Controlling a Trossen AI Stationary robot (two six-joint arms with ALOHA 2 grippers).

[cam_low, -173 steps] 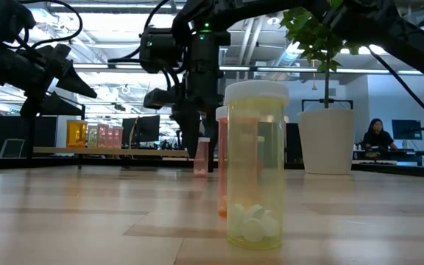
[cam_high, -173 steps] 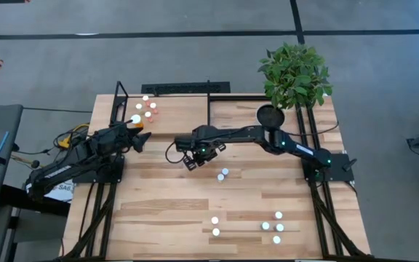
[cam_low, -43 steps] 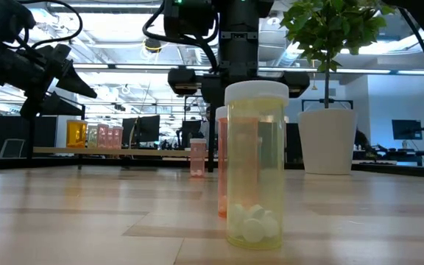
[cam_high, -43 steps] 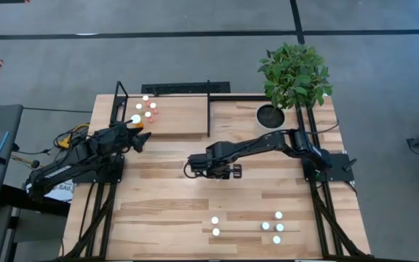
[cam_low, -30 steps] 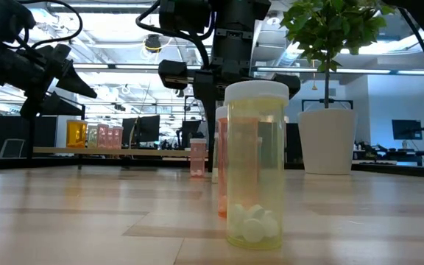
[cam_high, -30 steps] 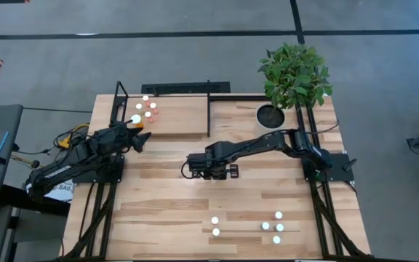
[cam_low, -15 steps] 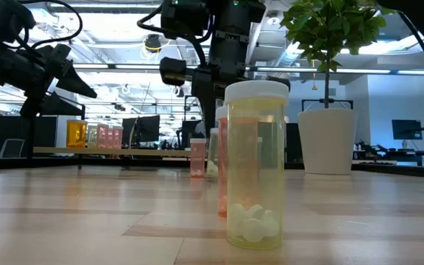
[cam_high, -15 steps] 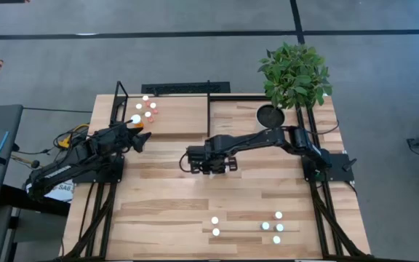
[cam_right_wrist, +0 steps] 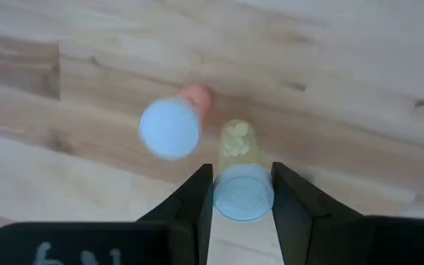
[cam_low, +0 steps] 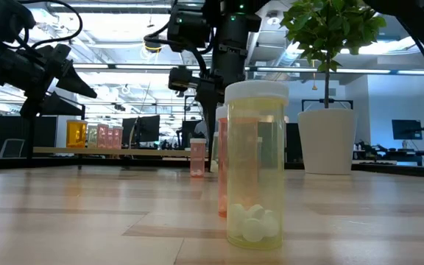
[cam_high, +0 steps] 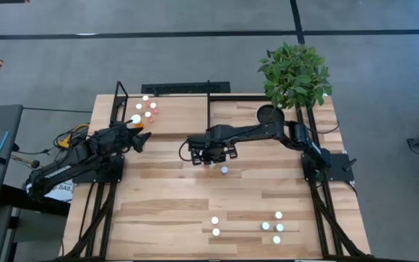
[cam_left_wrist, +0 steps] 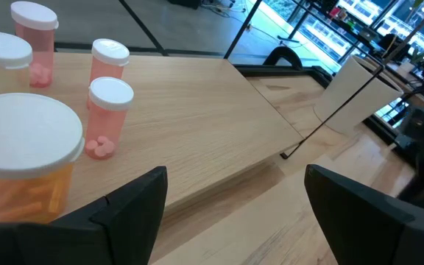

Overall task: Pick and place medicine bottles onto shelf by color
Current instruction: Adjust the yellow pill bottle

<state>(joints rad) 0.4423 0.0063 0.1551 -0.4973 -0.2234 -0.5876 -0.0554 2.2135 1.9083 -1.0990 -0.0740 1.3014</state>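
Yellowish bottle point(cam_right_wrist: 243, 185): held upright between the right gripper point(cam_right_wrist: 241, 193) fingers, white cap up, long axis vertical; appears lifted clear of the table point(cam_high: 166, 211) near its middle.
Right gripper jaws: narrow, closed on the yellowish bottle's cap and neck, one finger on each side.
Pink bottle point(cam_right_wrist: 171, 125): white-capped, stands on the table just beside the held one and below it; in the high view it seems to be mostly hidden under the gripper.
Shelf point(cam_high: 177, 116): lies toward the far-left corner of the table from the right gripper, across open table; the carry has to go that way.
Shelf group point(cam_left_wrist: 72, 96): pink bottles and one orange-filled bottle stand at the shelf's left end; the rest of the board is bare.
Left gripper point(cam_high: 138, 138): waits just beside the shelf's near edge, jaws wide, holding nothing; nearer the shelf than the right arm.
Remaining bottles point(cam_high: 271, 227): white-capped cluster near the table's front-right edge, well apart from both grippers.
Judgement: a yellowish bottle probably belongs apart from the pink group.
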